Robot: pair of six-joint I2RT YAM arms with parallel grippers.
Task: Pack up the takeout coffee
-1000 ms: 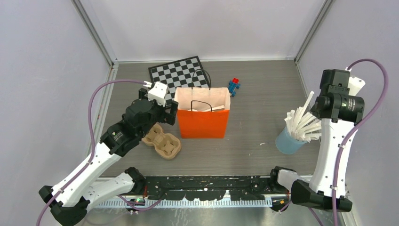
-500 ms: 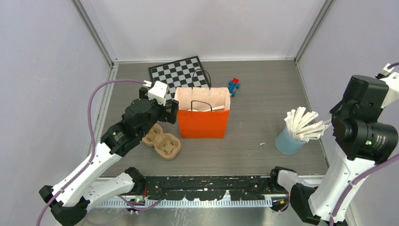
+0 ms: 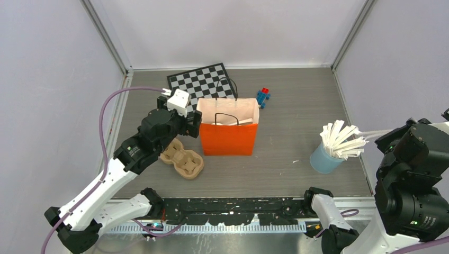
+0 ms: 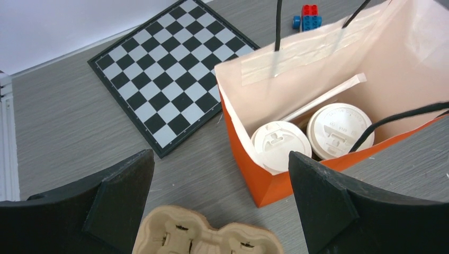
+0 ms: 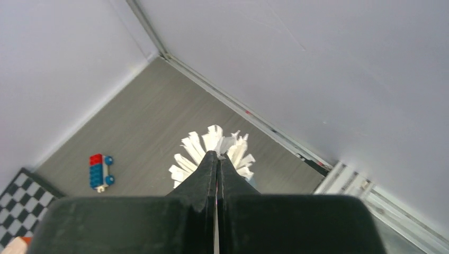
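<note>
Right hand (image 5: 217,156) pinches a white paper-wrapped straw (image 3: 373,132), left hand (image 4: 219,182) gapes wide and empty: lift clear of the pale blue translucent tumbler (image 3: 322,160), then drop it into the orange paper bag (image 3: 229,140).

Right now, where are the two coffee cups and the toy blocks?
Left coffee cup (image 4: 280,145), left wrist view, lid centre.
Right coffee cup (image 4: 340,129), left wrist view, lid centre.
Toy blocks (image 3: 262,98), top view, blue part.

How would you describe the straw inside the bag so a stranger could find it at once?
Start at the orange paper bag in the middle of the table. Inside, behind two round white cup lids, lies the straw: the only long, thin, white strip there, slanting along the bag's inner wall.
</note>
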